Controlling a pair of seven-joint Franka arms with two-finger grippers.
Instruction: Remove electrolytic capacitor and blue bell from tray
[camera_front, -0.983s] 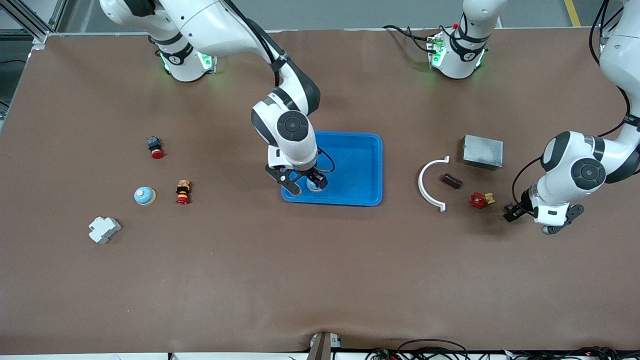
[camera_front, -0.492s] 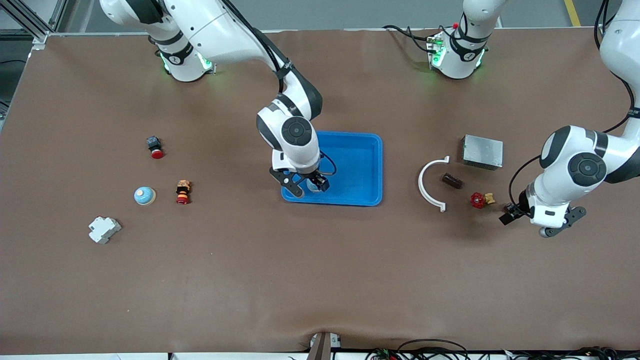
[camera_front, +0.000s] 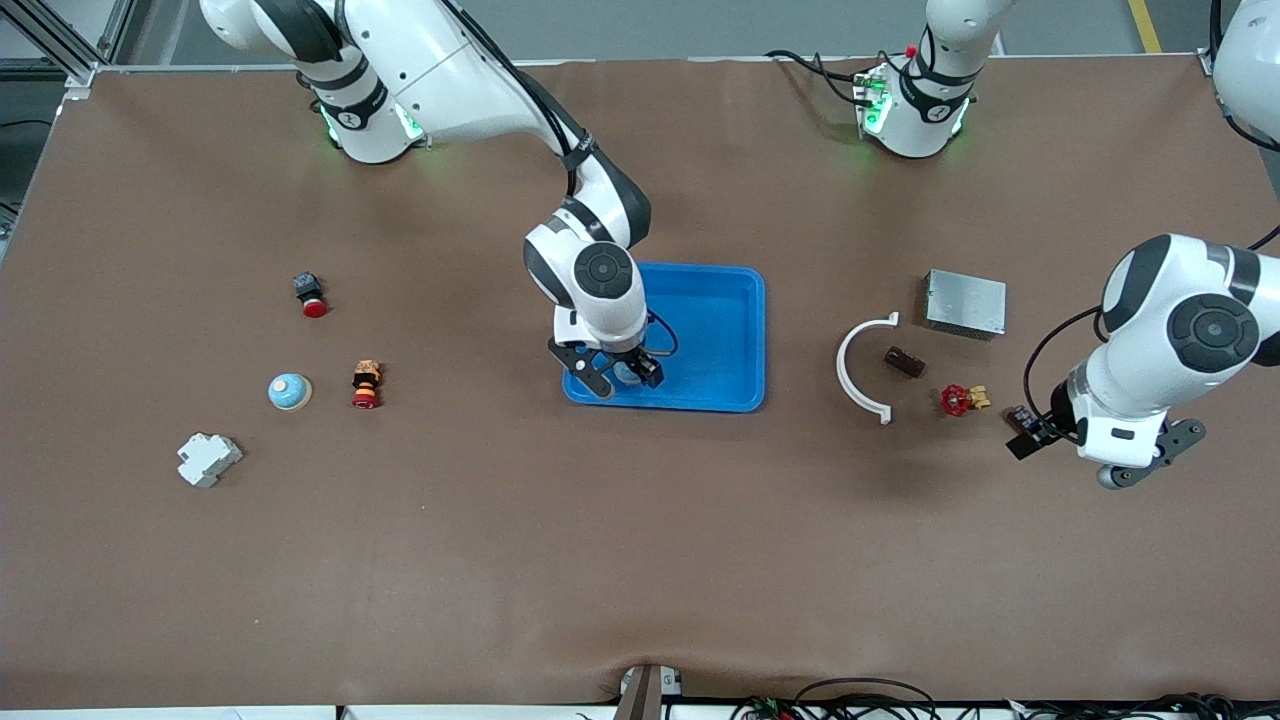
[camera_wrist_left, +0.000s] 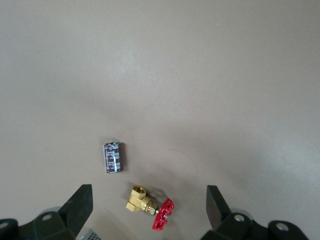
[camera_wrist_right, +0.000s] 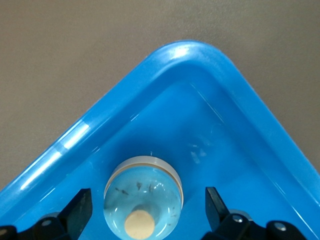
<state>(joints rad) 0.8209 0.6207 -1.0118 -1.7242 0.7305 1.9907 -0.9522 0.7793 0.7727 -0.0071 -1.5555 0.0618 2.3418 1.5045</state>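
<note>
The capacitor half of the job looked done: the electrolytic capacitor lay on the bare table, outside the tray, between a white curved strip and a small red-handled valve, toward the left arm's end of the table. The step in hand was the grasp on the blue bell, which sat in the tray's corner nearest the front camera, at the right arm's end, just above the middle of that view.

The right arm reached from its base at the top of the frame, wrist bent down. The right gripper stood low over that corner, jaws apart with one on each side of the bell, and no contact showed. The next move probably called for closing squarely on the dome's base, then lifting clear of the nearby rim.

The left gripper hung over open table near the valve, jaws wide and empty, still rising.
</note>
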